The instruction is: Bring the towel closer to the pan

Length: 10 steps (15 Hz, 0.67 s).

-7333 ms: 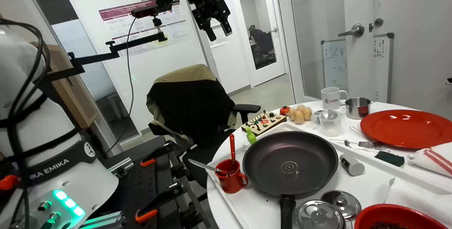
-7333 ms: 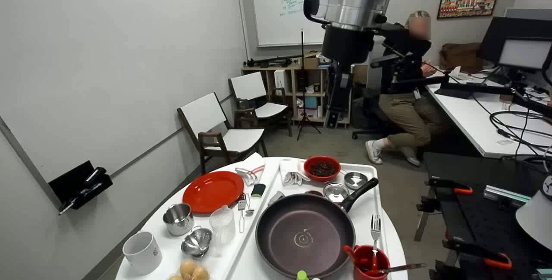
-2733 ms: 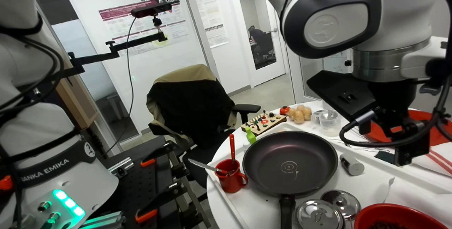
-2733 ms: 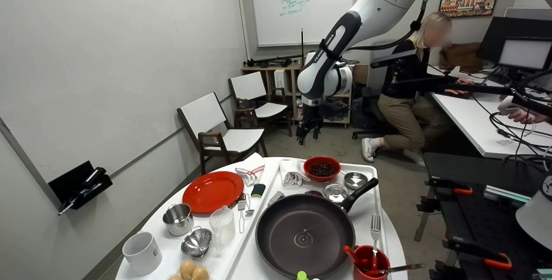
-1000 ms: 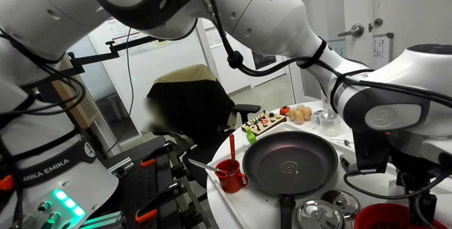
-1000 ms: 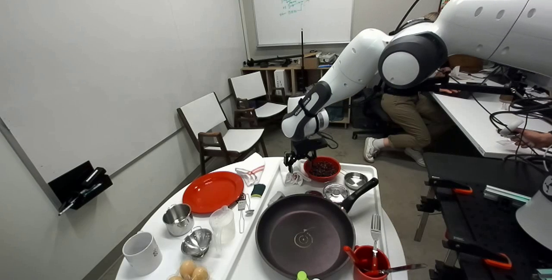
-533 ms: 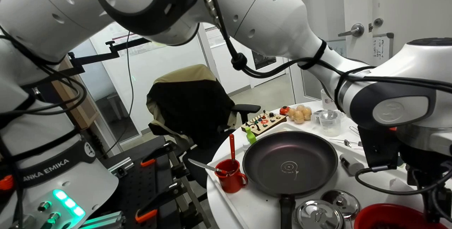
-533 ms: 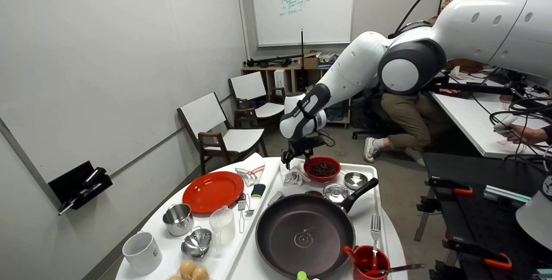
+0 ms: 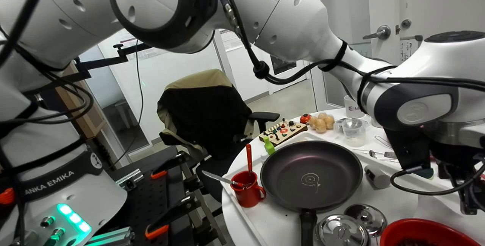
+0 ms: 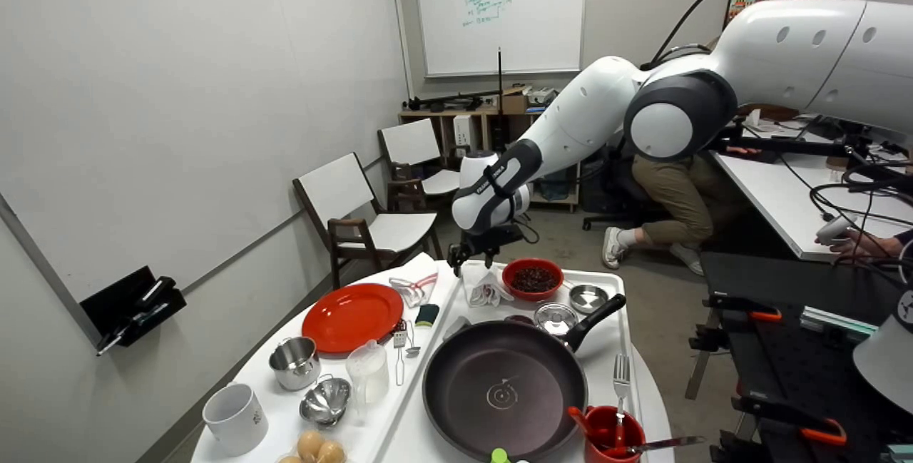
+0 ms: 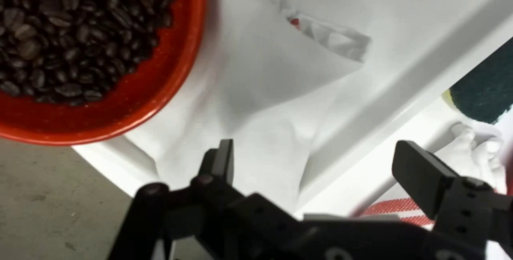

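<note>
On one side of the fingers (image 11: 423, 178) we are noting a red bowl (image 11: 176, 51) of beans (image 11: 68, 35), crowding the space there. In the wrist view its rim is overlapping the white towel (image 11: 272, 67); we are unable to tell whether it is resting on the cloth. On the opposite side of the fingers, a sponge (image 11: 487, 85) and a striped towel (image 10: 417, 274) are lying on the counter (image 10: 284, 416), outside the tray (image 11: 372, 115), whose raised wall is showing in the gap between the fingers. The white towel is lying in the tray below the fingers. Well apart from them, the pan (image 10: 503, 392) is sitting in the tray, with a grey cylinder (image 9: 377, 177) showing between.

As to materials, we are recording thin cloth folded over itself, its crumpled edge showing a fleck of red. The bowl is looking glossy, the beans dark and oval. The sponge is presenting a dark green face and a yellow edge; the pan, a wide round dark floor with a ring mark at its centre.

The arm (image 10: 585, 110) is arching over the counter, elbow bent, forearm slanting down, fingers pointing downward. We are finding the fingers spread wide and gripping nothing.
</note>
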Motion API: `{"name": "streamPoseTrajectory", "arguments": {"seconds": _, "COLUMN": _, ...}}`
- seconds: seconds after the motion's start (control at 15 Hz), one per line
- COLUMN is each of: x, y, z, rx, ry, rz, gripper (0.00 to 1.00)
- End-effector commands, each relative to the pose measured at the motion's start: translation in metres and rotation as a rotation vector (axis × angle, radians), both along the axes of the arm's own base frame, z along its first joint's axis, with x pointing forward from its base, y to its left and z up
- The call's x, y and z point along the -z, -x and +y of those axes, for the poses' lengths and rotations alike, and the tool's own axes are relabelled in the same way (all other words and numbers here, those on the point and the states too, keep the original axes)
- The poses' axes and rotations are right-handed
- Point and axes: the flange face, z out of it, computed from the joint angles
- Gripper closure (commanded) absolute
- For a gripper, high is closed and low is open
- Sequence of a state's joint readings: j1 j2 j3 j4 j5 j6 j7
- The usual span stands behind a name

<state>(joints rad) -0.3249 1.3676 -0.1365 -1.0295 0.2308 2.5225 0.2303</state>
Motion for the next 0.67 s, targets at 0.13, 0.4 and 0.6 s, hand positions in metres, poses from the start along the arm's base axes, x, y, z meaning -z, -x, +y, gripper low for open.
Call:
{"name": "streamPoseTrajectory", "arguments": {"seconds": 0.13, "x": 0.031, "y": -0.009, "z": 0.024, "rx": -0.078, "ry": -0.03, "rz": -0.037, "gripper": 0.0}}
{"name": "streamPoseTrajectory", "arguments": {"seconds": 0.4, "x": 0.034, "y": -0.009, "z": 0.025, "rx": -0.104, "ry": -0.017, "rz": -0.041, "gripper": 0.0}}
{"name": "streamPoseTrajectory", "arguments": {"seconds": 0.6, "x": 0.023, "y": -0.013, "z": 0.019, "rx": -0.114, "ry": 0.0, "rz": -0.055, "gripper": 0.0}}
